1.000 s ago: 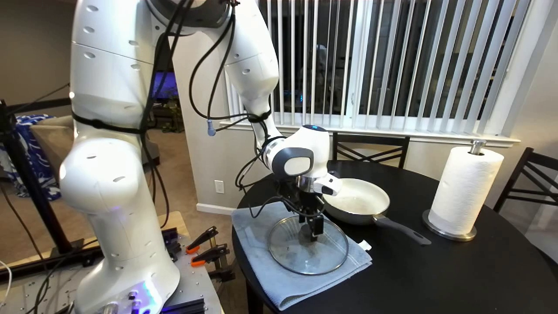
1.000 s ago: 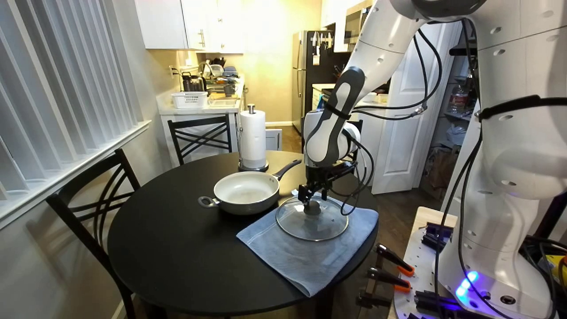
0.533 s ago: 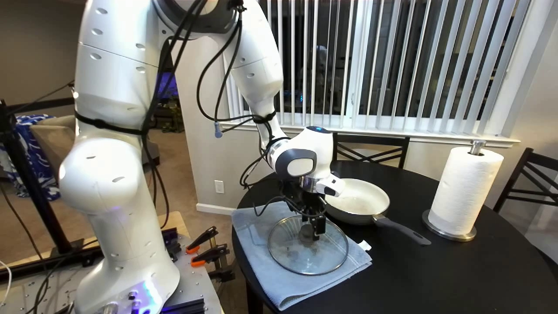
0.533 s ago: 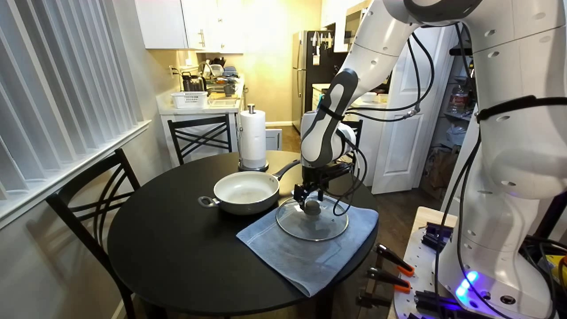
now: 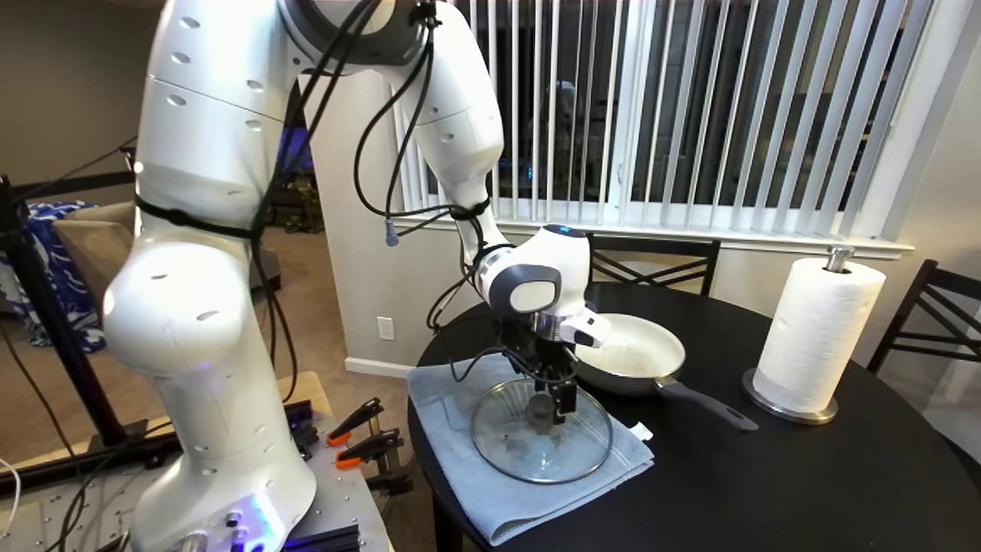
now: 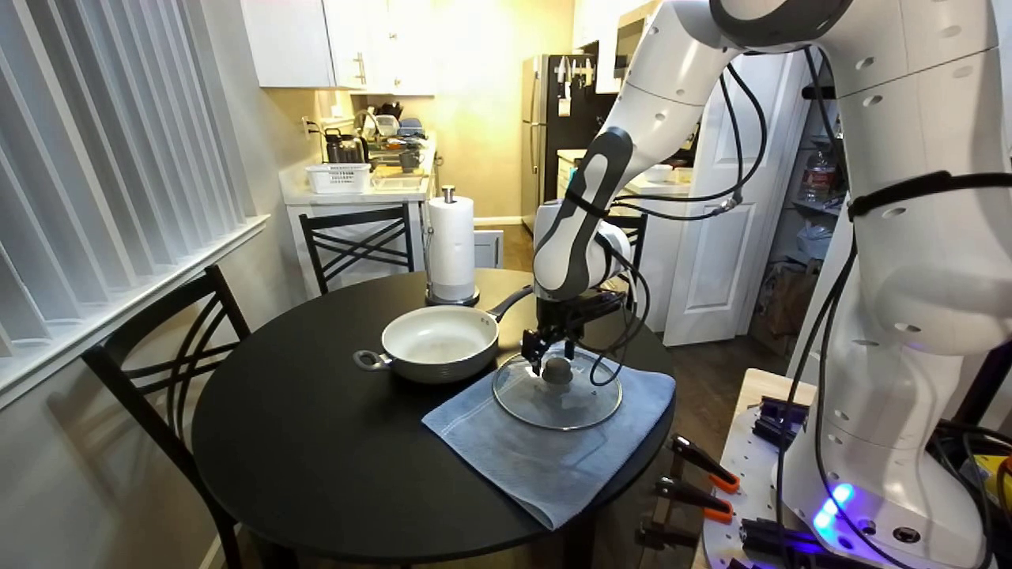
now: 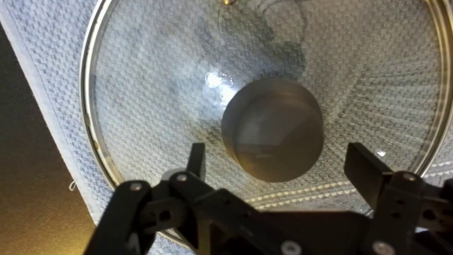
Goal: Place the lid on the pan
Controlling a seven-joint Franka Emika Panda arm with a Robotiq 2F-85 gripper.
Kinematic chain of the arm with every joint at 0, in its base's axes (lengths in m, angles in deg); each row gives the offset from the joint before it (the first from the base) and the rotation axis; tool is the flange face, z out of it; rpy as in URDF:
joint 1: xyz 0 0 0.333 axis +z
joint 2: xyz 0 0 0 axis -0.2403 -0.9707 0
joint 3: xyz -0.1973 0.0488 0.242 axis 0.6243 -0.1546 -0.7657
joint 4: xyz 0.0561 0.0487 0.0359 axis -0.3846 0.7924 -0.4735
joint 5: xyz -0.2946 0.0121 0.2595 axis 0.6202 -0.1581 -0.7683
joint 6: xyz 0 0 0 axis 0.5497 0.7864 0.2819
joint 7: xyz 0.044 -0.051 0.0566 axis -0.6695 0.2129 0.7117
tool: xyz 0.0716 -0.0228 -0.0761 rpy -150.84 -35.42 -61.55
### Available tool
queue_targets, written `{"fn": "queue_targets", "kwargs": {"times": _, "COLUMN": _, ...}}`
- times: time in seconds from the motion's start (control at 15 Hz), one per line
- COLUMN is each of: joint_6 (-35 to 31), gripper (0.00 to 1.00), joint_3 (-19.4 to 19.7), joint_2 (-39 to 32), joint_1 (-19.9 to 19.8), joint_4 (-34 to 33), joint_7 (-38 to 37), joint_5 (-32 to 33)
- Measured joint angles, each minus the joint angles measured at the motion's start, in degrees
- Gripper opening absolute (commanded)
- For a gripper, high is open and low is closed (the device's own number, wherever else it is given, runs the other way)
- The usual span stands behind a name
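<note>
the claw [image 7: 276, 152] hangs, jaws apart, over the lid [image 6: 565, 409] lying on a cloth [image 6: 538, 474] beside the pan [image 6: 443, 367].

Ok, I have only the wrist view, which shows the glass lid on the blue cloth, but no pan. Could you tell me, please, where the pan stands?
Observer: In both exterior views the pan stands on the table, beside the blue cloth that lies under the lid.
Operator: Thank you. And is its top covered by something?
Observer: No, an exterior view shows its pale interior uncovered.
Operator: Does some tall object stand on this table?
Observer: Yes, a paper towel roll stands upright there.
</note>
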Motion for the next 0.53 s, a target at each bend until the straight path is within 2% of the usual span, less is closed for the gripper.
{"fn": "queue_targets", "kwargs": {"times": 0.27, "joint_6": 0.00, "gripper": 1.00, "joint_3": 0.12, "joint_2": -0.33, "joint_1": -0.01, "joint_4": -0.36, "joint_7": 0.00, "joint_5": 0.00}}
{"fn": "queue_targets", "kwargs": {"times": 0.33, "joint_6": 0.00, "gripper": 0.75, "joint_3": 0.22, "joint_2": -0.37, "joint_1": -0.01, "joint_4": -0.41, "joint_7": 0.00, "joint_5": 0.00}}
{"fn": "queue_targets", "kwargs": {"times": 0.4, "joint_6": 0.01, "gripper": 0.73, "joint_3": 0.33, "joint_2": -0.39, "joint_1": -0.01, "joint_4": -0.41, "joint_7": 0.00, "joint_5": 0.00}}
{"fn": "queue_targets", "kwargs": {"times": 0.53, "joint_6": 0.01, "gripper": 0.59, "joint_3": 0.50, "joint_2": -0.40, "joint_1": -0.01, "joint_4": -0.41, "joint_7": 0.00, "joint_5": 0.00}}
